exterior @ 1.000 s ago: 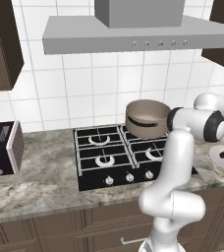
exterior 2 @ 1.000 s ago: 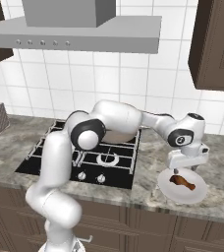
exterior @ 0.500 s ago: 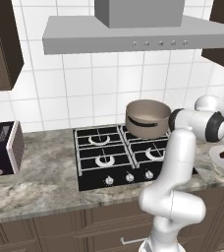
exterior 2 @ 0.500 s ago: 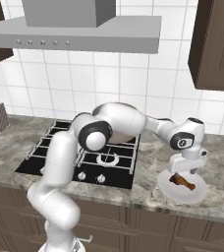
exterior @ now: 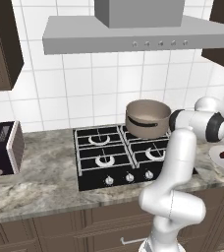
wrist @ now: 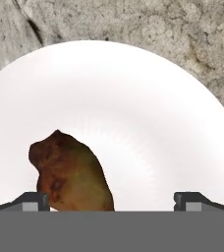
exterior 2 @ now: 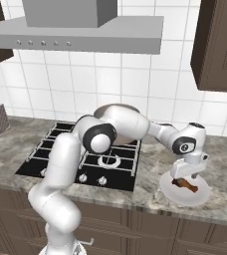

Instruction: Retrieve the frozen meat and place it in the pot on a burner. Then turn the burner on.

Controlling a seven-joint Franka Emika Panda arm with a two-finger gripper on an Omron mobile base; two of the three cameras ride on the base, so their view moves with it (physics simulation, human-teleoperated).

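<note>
One step is in hand: grasping the frozen meat (wrist: 72,172), which lies on the white plate (wrist: 148,108) right of the cooktop (exterior: 128,160). The pincer (wrist: 111,199) hangs above it, fingers apart; next, lower and close.

The frozen meat (wrist: 70,174), a reddish-brown lump with lighter patches, lies on a white plate (wrist: 148,103) that sits on a grey marbled counter (wrist: 133,22). The gripper (wrist: 111,202) hangs over the plate with its fingertips (wrist: 33,201) spread wide; the meat sits just beside the left tip, well apart from the right one.
</note>
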